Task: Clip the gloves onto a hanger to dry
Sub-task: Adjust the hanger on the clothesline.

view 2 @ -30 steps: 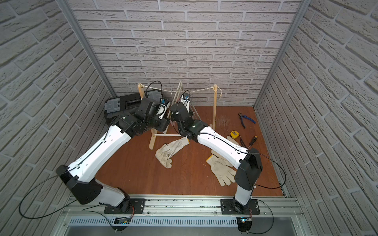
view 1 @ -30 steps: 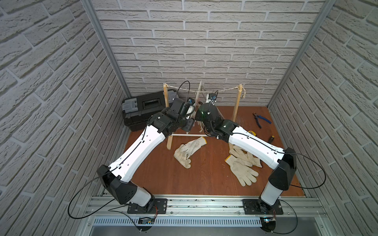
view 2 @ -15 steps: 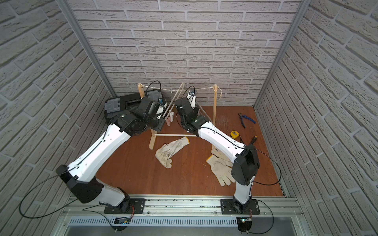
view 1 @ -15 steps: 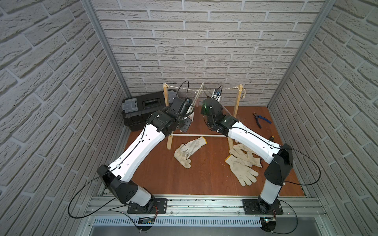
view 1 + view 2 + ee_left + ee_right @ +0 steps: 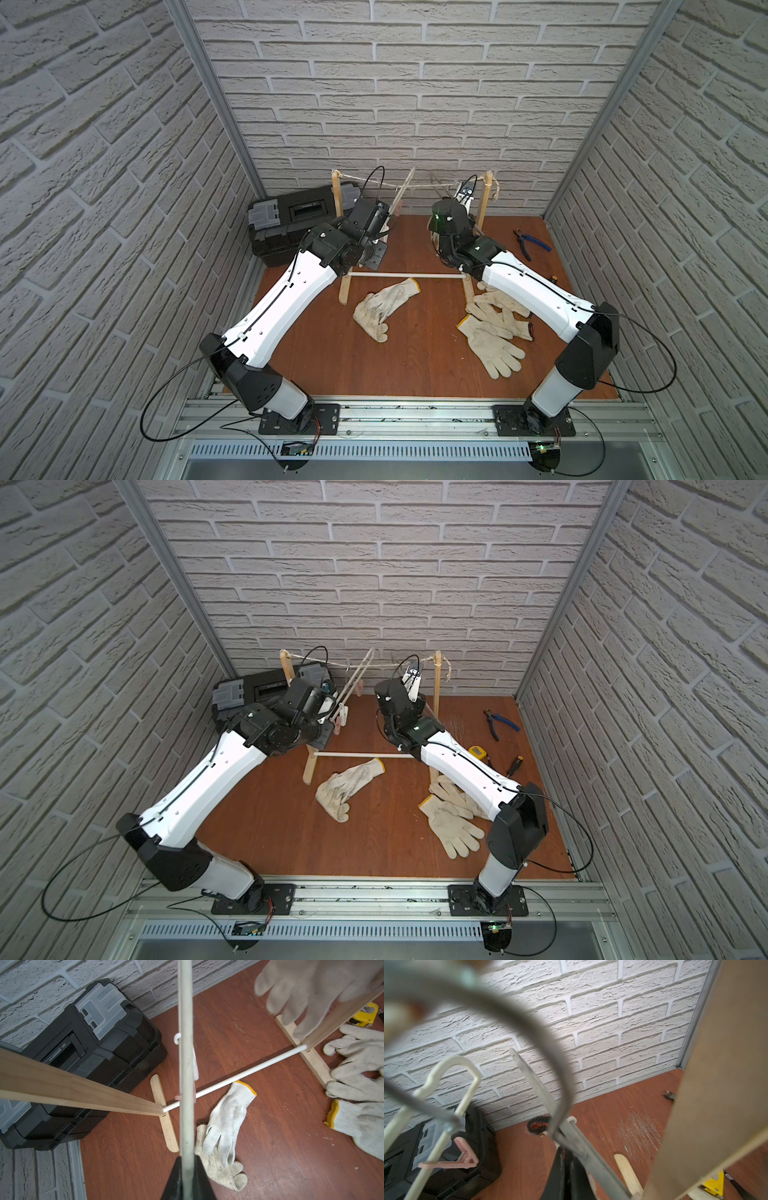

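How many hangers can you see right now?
2. A white hanger in the left gripper, by the rack's left post; a grey hanger in the right gripper, by its right post. More could be hidden.

A rack stands toward the back of the table, with a toolbox behind its left post, against the wall. Up at its string are a left hanger and a right hanger. In front of the crossbar lie two overlapping gloves. A pile of gloves lies by the right foot. Pliers, a tape measure and a screwdriver lie farther right.
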Controlling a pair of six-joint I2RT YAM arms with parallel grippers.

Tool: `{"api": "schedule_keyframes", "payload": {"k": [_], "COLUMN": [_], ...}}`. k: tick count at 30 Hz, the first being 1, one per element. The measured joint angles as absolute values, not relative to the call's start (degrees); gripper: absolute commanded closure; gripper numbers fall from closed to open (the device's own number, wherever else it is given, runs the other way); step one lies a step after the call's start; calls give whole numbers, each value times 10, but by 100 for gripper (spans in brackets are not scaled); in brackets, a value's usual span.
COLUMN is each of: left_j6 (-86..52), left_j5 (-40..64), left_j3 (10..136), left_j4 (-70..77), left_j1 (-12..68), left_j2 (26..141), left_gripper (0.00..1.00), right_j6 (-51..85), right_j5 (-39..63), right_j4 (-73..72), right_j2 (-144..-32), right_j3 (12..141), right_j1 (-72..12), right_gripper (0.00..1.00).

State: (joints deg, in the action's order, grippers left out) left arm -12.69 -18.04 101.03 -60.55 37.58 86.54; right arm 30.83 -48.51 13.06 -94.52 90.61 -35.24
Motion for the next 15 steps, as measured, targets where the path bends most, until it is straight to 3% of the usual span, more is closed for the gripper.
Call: {"api": "schedule_keyframes", "payload": {"k": [7,15], "left_j6": [-138,-165], "left_j5": [-185,-178], "left_j3": [1029,1051], "left_j4": [-627,-659], "left_j1": [376,381], "left_j2": [867,868], "left_gripper": [95,90], "right_j6": [303,251], "right_j5": [-483,-375], "right_j4": [131,132], "right_j2": [-916,-918], "right_j3": [892,889], "right_j1": [-347,-365], "right_gripper": [97,97]}}
